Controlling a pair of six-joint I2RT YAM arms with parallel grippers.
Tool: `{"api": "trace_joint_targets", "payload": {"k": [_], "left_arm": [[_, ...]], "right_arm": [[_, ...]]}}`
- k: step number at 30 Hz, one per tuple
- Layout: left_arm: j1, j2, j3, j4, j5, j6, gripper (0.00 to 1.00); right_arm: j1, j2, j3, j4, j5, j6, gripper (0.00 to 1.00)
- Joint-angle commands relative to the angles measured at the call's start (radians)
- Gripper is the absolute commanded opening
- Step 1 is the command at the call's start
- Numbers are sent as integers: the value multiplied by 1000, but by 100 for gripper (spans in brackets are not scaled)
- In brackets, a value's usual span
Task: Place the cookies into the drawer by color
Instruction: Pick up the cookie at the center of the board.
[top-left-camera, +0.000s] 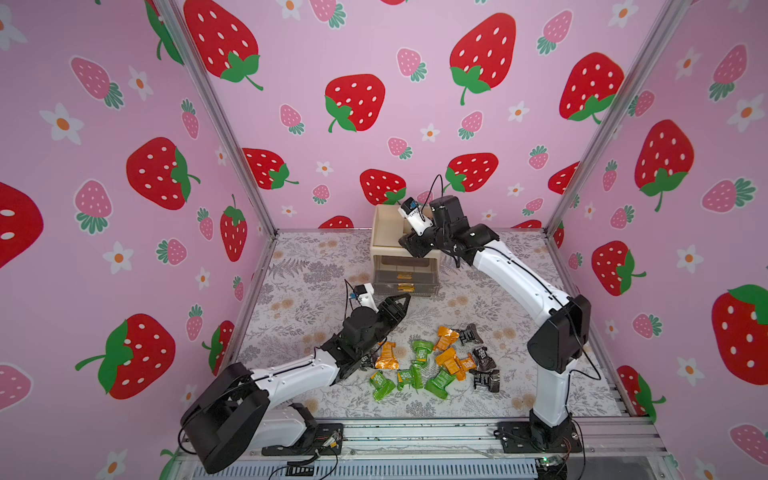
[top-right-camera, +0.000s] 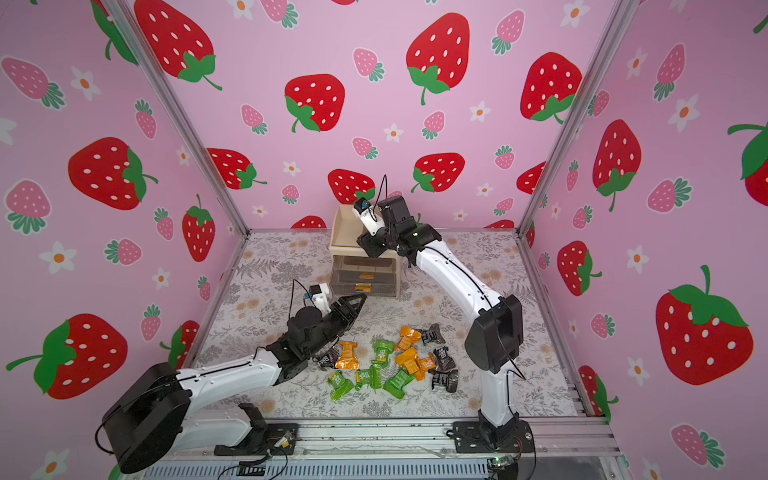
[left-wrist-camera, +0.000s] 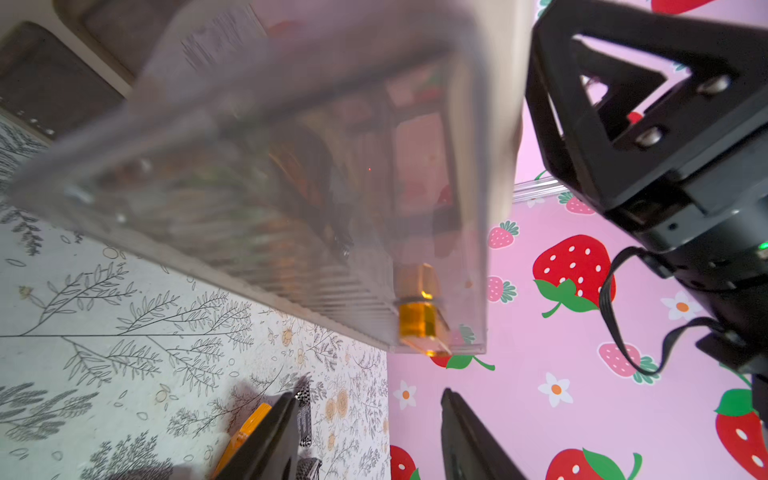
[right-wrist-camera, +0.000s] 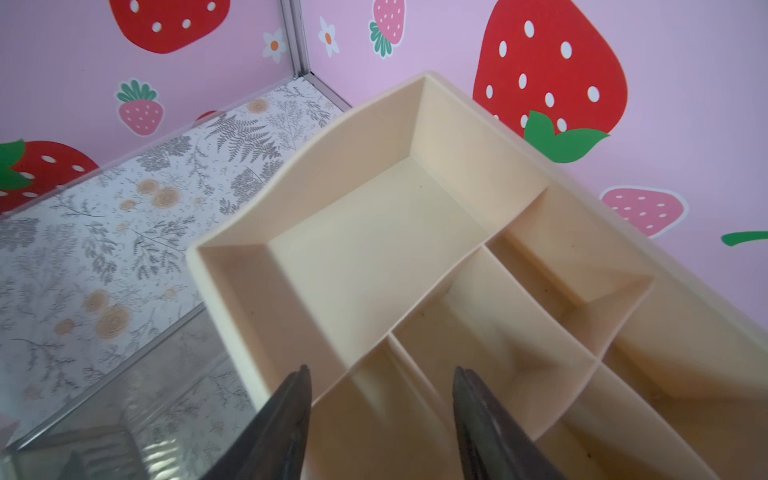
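The drawer (top-left-camera: 384, 239) is a beige organizer at the back middle, with smoky drawers and gold handles (top-left-camera: 405, 286); its lower drawers stand pulled out toward the front. The cookies (top-left-camera: 436, 361), in orange, green and black wrappers, lie in a loose pile on the floral mat in both top views. My left gripper (top-left-camera: 405, 297) is open and holds nothing, just in front of the pulled-out drawer's left corner. In the left wrist view the gold handle (left-wrist-camera: 419, 316) sits beyond the gripper (left-wrist-camera: 368, 399). My right gripper (right-wrist-camera: 382, 374) is open and holds nothing, over the divided tray top (right-wrist-camera: 374, 232).
An orange cookie (left-wrist-camera: 249, 428) and a black checkered one (left-wrist-camera: 305, 415) lie behind a left finger. Blurred dark and orange shapes show through the drawer wall (left-wrist-camera: 270, 199). Pink strawberry walls close in the back and sides. A metal rail (top-left-camera: 415, 436) runs along the front.
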Motion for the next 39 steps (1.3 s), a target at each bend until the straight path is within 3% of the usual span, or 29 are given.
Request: {"api": "trace_joint_targets", "payload": {"k": [1, 6, 9, 13, 18, 21, 28, 34, 39], "left_arm": [[0, -98, 5, -183, 3, 116, 59], [0, -246, -8, -384, 28, 222, 61], [0, -331, 6, -558, 28, 320, 67], [1, -446, -17, -645, 83, 449, 78], [-1, -534, -36, -746, 123, 470, 81], [-3, -544, -56, -789, 121, 460, 81], [-19, -468, -99, -727, 137, 448, 81], [-61, -357, -51, -803, 0, 478, 80], [-101, -239, -7, -799, -31, 481, 78]], "right_arm": [[5, -121, -29, -24, -98, 123, 61], [4, -278, -181, -30, -70, 282, 62], [3, -415, -343, -30, 0, 390, 63], [2, -636, -625, -45, 128, 517, 63], [0, -878, -984, -52, 236, 693, 61], [-2, -949, -1142, 7, 191, 772, 61], [15, -872, -1280, 110, 108, 843, 61], [54, -774, -1280, 178, 85, 842, 67], [53, -718, -1255, 170, 101, 819, 67]]}}
